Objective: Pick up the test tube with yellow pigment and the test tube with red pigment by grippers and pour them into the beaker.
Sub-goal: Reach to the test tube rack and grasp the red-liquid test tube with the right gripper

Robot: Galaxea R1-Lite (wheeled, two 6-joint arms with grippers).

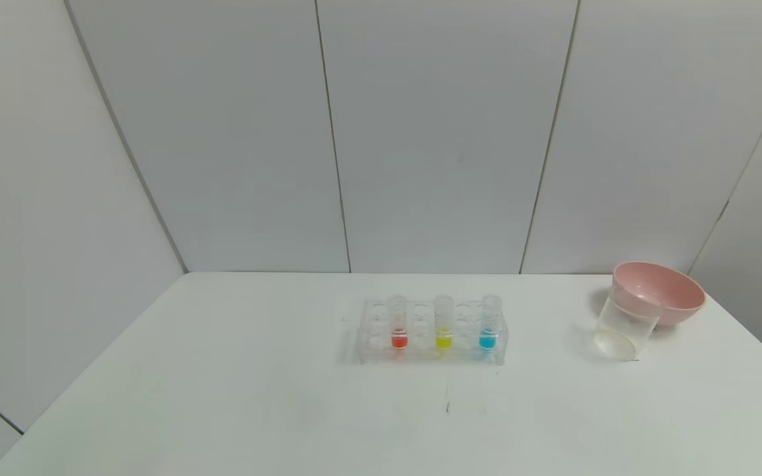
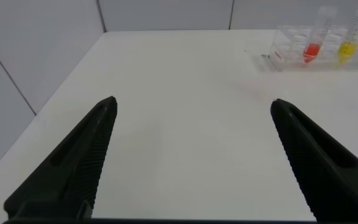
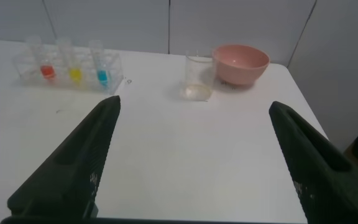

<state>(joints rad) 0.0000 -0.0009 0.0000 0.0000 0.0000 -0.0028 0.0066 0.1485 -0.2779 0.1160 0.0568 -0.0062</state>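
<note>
head view: no arm shows here. the clear rack (image 1: 430, 334) stands in the middle of the white desk (image 1: 222, 396). in it, all upright, are the test tube with red pigment (image 1: 397, 324), the test tube with yellow pigment (image 1: 443, 324) and a blue tube (image 1: 489, 324). the beaker (image 1: 622, 327) stands far off at about 3 o'clock from the rack, touching or just in front of the pink bowl (image 1: 662, 291). nothing has been picked up yet. to do the first step well, i think each arm should come down straight over its own tube, pinch it near the top, and lift straight up so the rack does not tip.

left wrist view: the left gripper (image 2: 194, 112) hangs over bare desk with its jaws wide open and holding nothing. the red and yellow tubes sit far ahead of it. the beaker does not show here.

right wrist view: the right gripper (image 3: 194, 112) also has its jaws wide open and holds nothing. only this view shows both the rack and the beaker from low down, and the beaker looks like it has no color in it.
</note>
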